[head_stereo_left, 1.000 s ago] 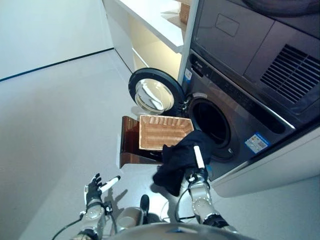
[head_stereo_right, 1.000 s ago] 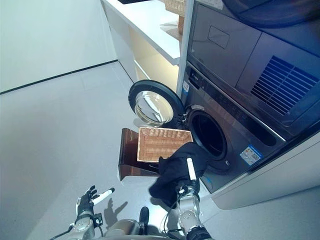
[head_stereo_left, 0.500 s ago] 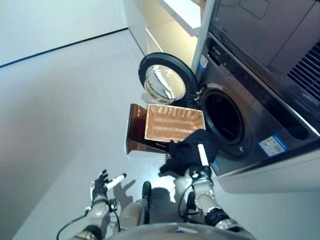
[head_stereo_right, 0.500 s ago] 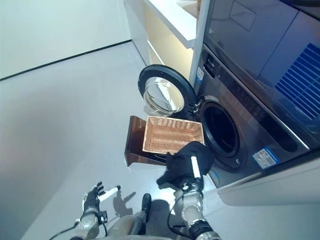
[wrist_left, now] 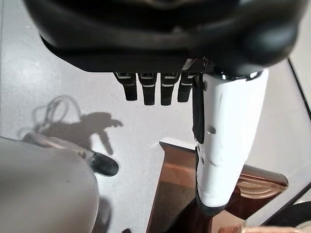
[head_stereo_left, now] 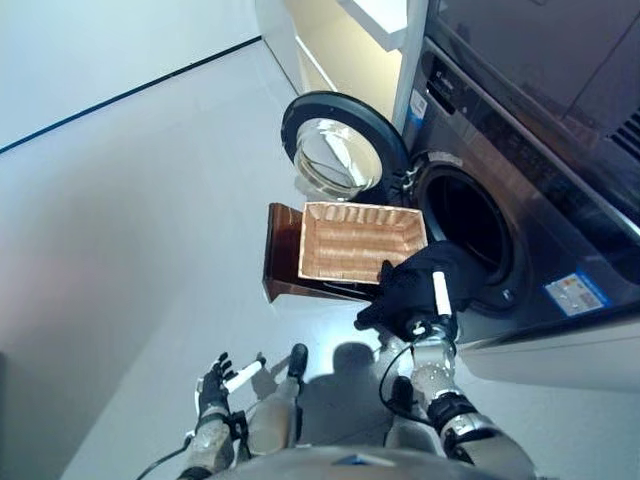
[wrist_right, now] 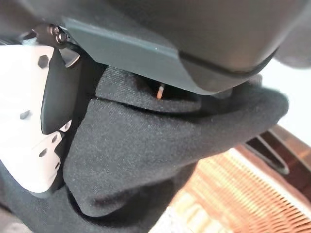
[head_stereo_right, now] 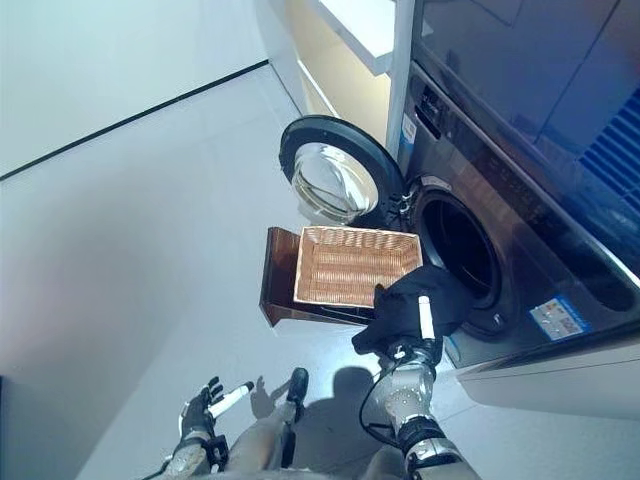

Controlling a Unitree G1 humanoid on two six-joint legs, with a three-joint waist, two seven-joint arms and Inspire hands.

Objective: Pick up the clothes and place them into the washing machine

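Carrying: right hand (head_stereo_left: 432, 318) has the black garment (head_stereo_left: 410, 290) bunched up, thumb pinned against the cloth; wrist view shows fabric wrapped over the hand, so it's a firm clutch.
Garment pos: lifted off the floor, hanging just at the lower lip of the drum opening (head_stereo_left: 470, 215), overlapping the basket's near-right corner. Not inside yet.
Washer: washing machine (head_stereo_right: 500, 190) at approx 2 o'clock in the head views; round door (head_stereo_left: 340, 150) swung wide open at 12 o'clock, glass facing out.
Basket: wicker basket (head_stereo_right: 350, 265) up and to the left of the right hand, sat on a brown stand (head_stereo_left: 283, 250); looks empty, no cloth seen inside.
Left hand: left hand (head_stereo_left: 215, 385) low at 7 o'clock, well apart from everything, fingers straight and relaxed, holding nothing; white-covered thumb sticks out.
Done so far: pickup looks complete, garment is up & close to the opening.
Left to do: push the bundle through the opening into the drum, let go, pull the hand clear. No other clothes visible on the floor or in the basket, so prob. the last item, judging by these views only.
Risk: cloth tail droops below the hand, could snag the door rim or basket edge on the way in.
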